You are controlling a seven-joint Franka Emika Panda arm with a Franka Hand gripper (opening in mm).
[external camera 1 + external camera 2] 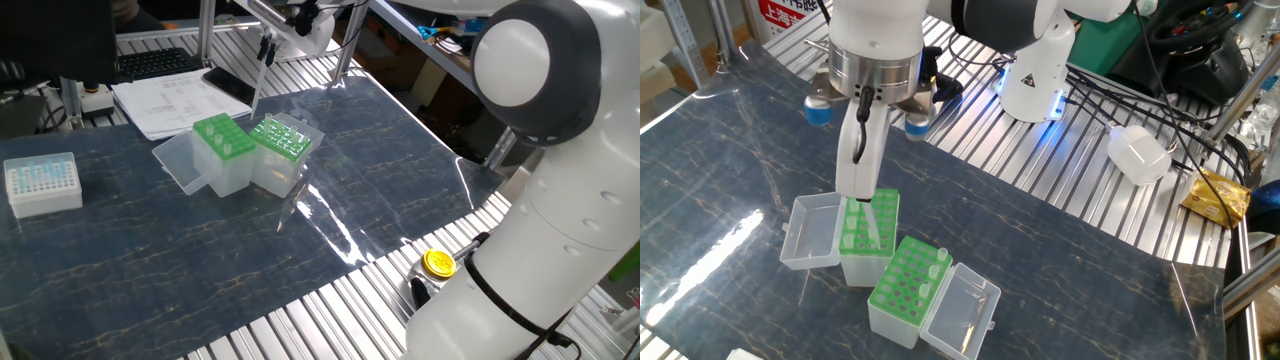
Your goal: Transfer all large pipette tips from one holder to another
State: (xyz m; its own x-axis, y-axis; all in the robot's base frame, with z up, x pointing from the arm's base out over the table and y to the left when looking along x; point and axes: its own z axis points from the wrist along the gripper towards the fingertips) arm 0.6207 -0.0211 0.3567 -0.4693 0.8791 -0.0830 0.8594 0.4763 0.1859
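Two green holders with open clear lids stand side by side on the dark mat. The left one (222,139) (870,232) is beside the right one (281,141) (904,288), which carries a few clear large pipette tips (938,259). My gripper (264,52) (857,188) hangs above the left holder, shut on one long clear tip (257,95) (871,216). The tip points straight down, its end just over the green rack.
A small white box of bluish tips (42,183) sits at the mat's left edge. Papers (175,100) and a keyboard (150,62) lie behind the holders. A yellow round object (438,263) rests near the arm's base. Cables and a white adapter (1138,155) lie on the slatted table.
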